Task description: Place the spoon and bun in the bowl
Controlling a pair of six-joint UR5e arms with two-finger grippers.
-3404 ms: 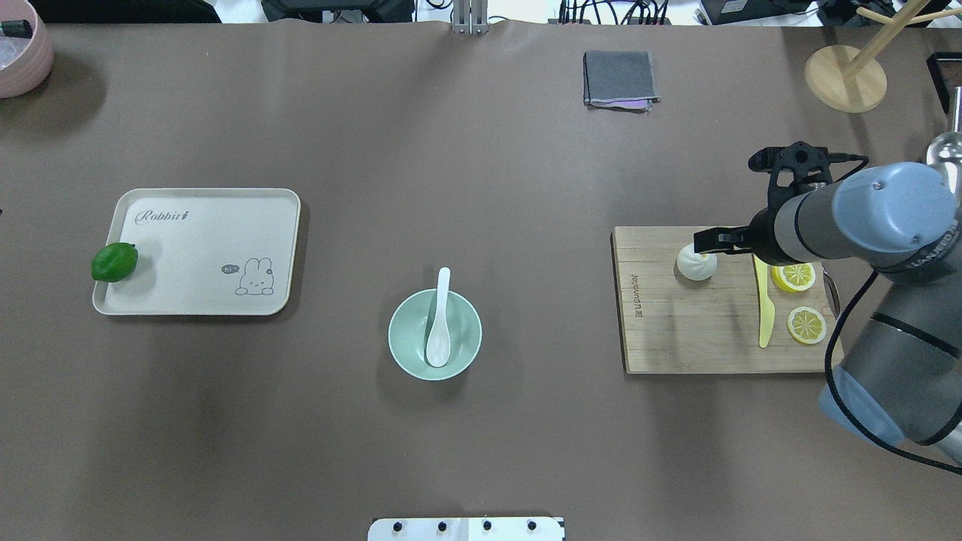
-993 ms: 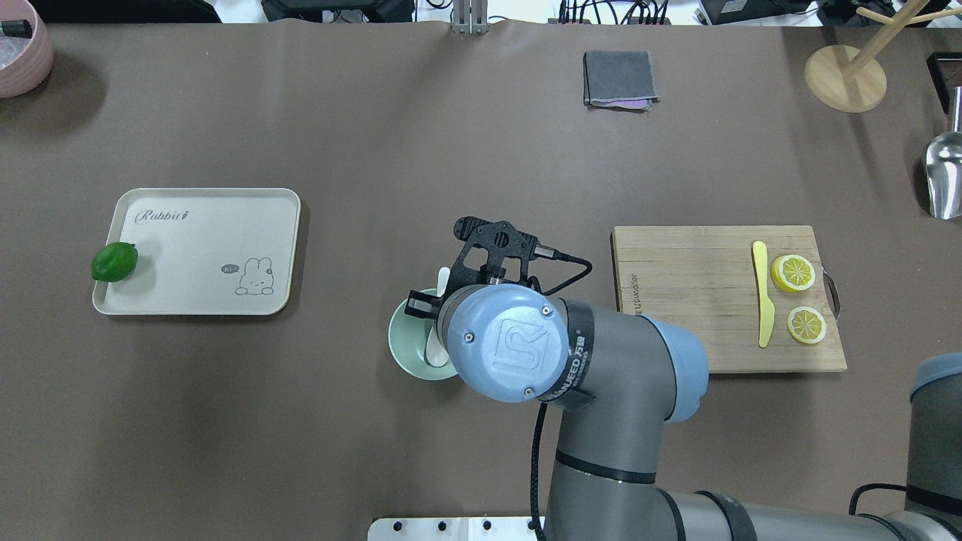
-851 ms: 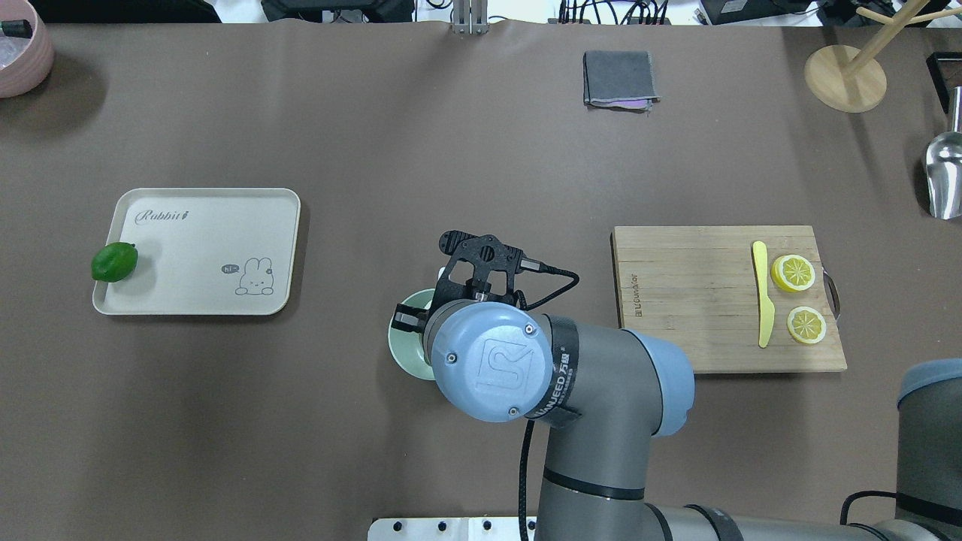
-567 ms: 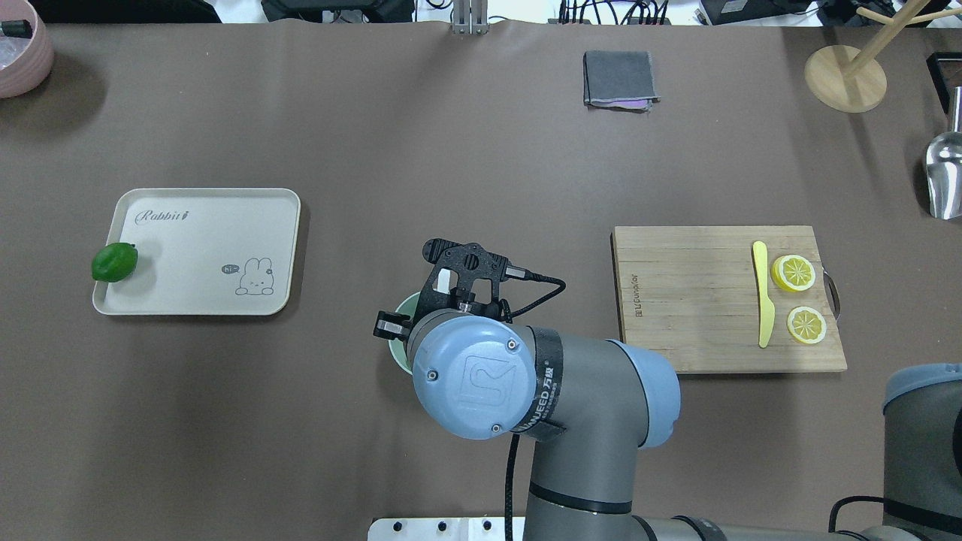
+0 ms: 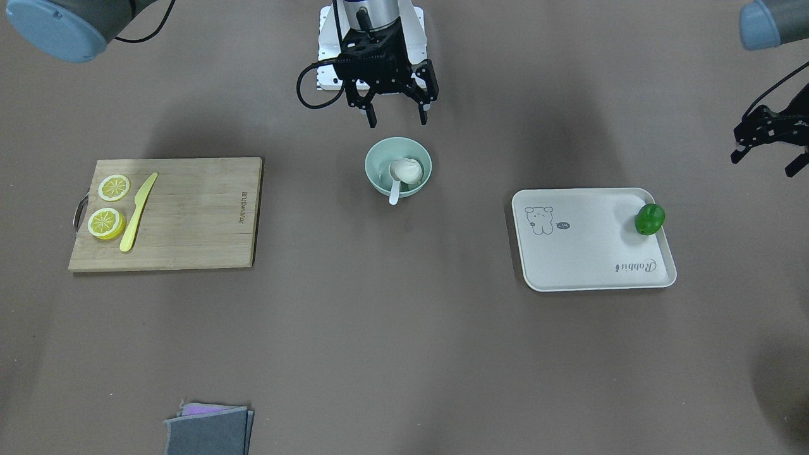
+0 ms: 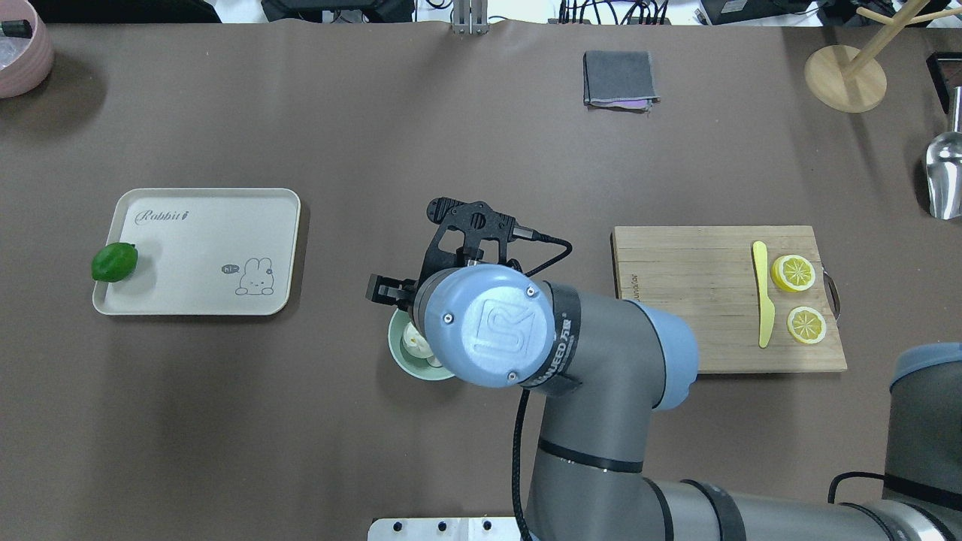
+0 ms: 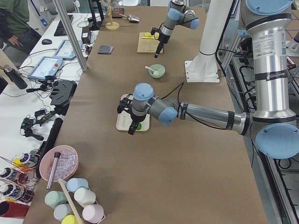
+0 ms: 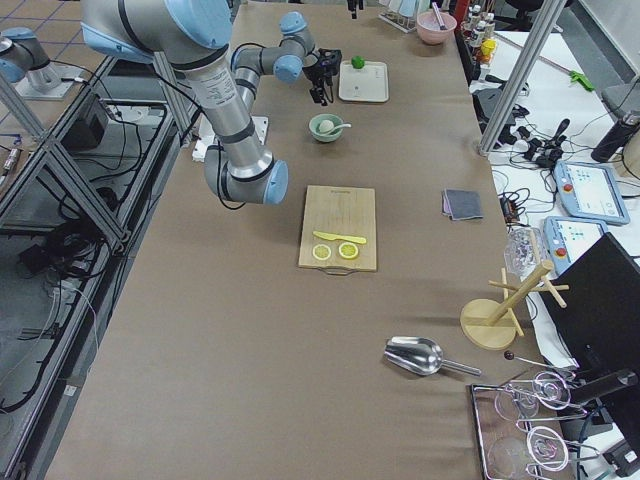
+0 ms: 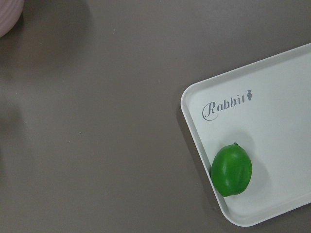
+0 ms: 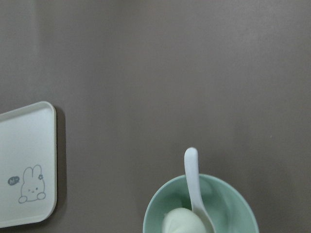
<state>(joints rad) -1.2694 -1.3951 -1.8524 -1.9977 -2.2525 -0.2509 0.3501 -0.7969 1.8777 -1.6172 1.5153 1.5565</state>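
The mint-green bowl (image 5: 377,172) stands on the brown tabletop (image 5: 392,328), about midway between the wooden cutting board (image 5: 189,215) and the cream rabbit-print tray (image 5: 588,259). Both task items are inside it. The white steamed bun (image 5: 408,169) sits in the bowl's hollow. The white soup spoon (image 5: 394,193) lies beside it and touches it, with its handle resting over the rim on the side away from the robot. The bun hides the scoop, so it cannot be told whether the bun rests on it.

The right hand (image 5: 397,118) hangs above the tabletop just on the robot's side of the bowl. Its two fingers are spread wide, point down and hold nothing. In the overhead view the right arm's wrist covers much of the bowl.

The left hand (image 5: 763,163) is at the far side of the tray, off the tabletop, near the corner where a green lime (image 5: 649,219) lies. Its fingers stand apart and are empty.

On the cutting board lie two lemon slices (image 5: 114,188) and a yellow plastic knife (image 5: 138,212) just beside them. A folded grey cloth (image 5: 208,430) lies near the tabletop's edge.
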